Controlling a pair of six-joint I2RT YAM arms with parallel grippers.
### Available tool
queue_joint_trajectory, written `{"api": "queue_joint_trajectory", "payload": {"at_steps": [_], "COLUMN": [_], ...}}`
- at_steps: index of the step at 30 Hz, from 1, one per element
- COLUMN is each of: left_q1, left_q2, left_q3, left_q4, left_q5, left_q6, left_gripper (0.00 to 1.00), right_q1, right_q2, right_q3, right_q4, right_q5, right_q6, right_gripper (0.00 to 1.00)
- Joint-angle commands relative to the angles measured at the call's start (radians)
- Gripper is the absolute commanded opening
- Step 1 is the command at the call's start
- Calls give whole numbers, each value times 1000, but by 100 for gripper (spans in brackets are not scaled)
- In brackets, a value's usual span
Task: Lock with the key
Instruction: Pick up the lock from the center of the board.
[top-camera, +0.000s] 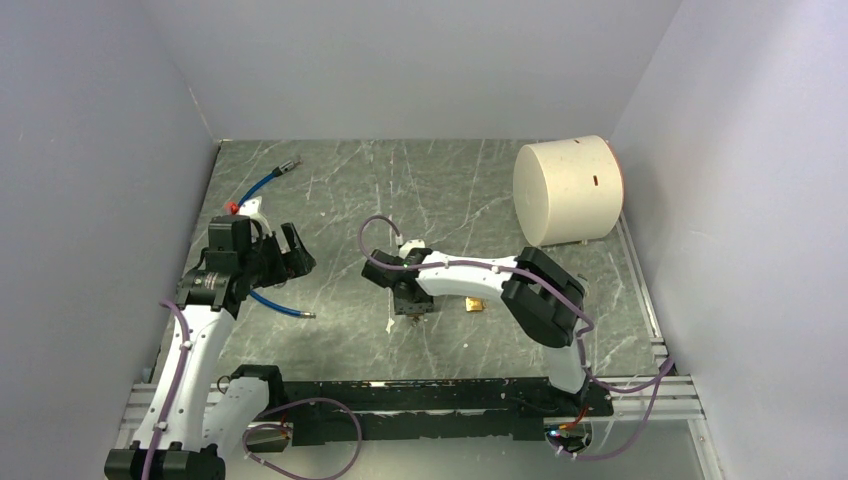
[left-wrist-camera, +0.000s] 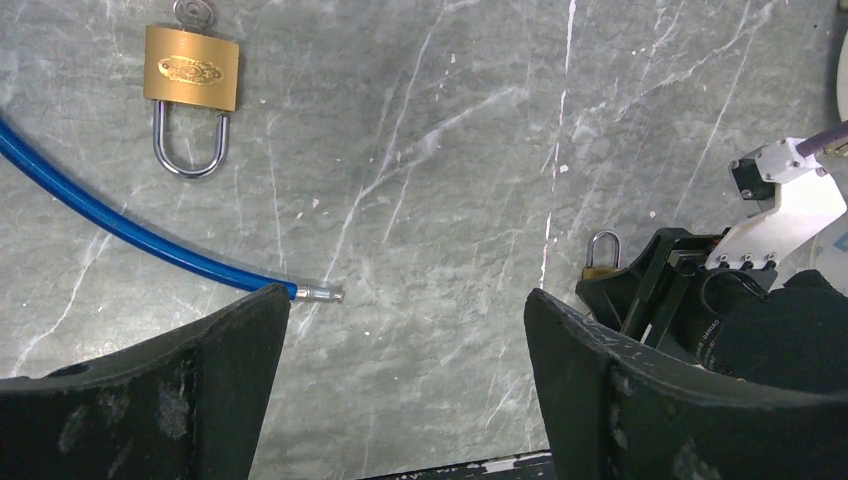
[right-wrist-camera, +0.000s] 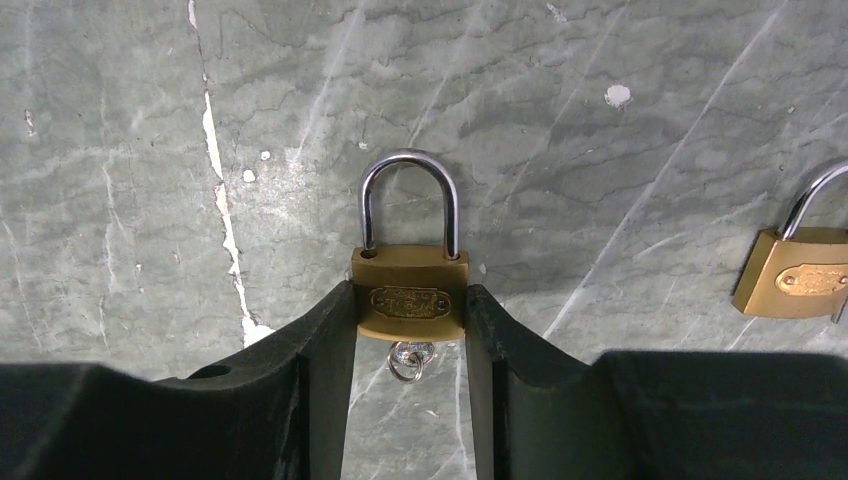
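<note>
A brass padlock (right-wrist-camera: 409, 300) lies flat on the marble table, its steel shackle (right-wrist-camera: 410, 165) pointing away from my right wrist. My right gripper (right-wrist-camera: 410, 295) is shut on its body, one finger pressed on each side. The key (right-wrist-camera: 411, 356), with a small ring, sticks out of the lock's underside between the fingers. From above, the right gripper (top-camera: 410, 303) is low over the table's middle and covers this lock. My left gripper (left-wrist-camera: 405, 295) is open and holds nothing. It hangs over a blue cable at the left (top-camera: 288, 250).
A second brass padlock (right-wrist-camera: 800, 278) lies just right of the held one (top-camera: 473, 304). The left wrist view shows a padlock (left-wrist-camera: 190, 68) with a key at its far end, and a blue cable (left-wrist-camera: 120, 228). A large white cylinder (top-camera: 567, 190) lies at the back right. Walls enclose three sides.
</note>
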Motion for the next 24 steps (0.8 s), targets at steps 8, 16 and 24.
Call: {"api": "queue_joint_trajectory", "payload": {"at_steps": [8, 16, 24], "left_q1": [7, 9, 8], "left_q2": [24, 0, 21], "left_q3": [11, -2, -10], "left_q4": [24, 22, 37], "left_q5": [54, -3, 58], "left_q6": [17, 4, 10], "left_gripper": [90, 92, 92], "right_q1": [7, 5, 3], "right_q2": [26, 29, 48], "right_q3": [-36, -84, -58], "right_q4": [25, 60, 97], "right_q5": [-29, -56, -107], "right_q6": [-10, -43, -98], "right_gripper": [49, 46, 31]}}
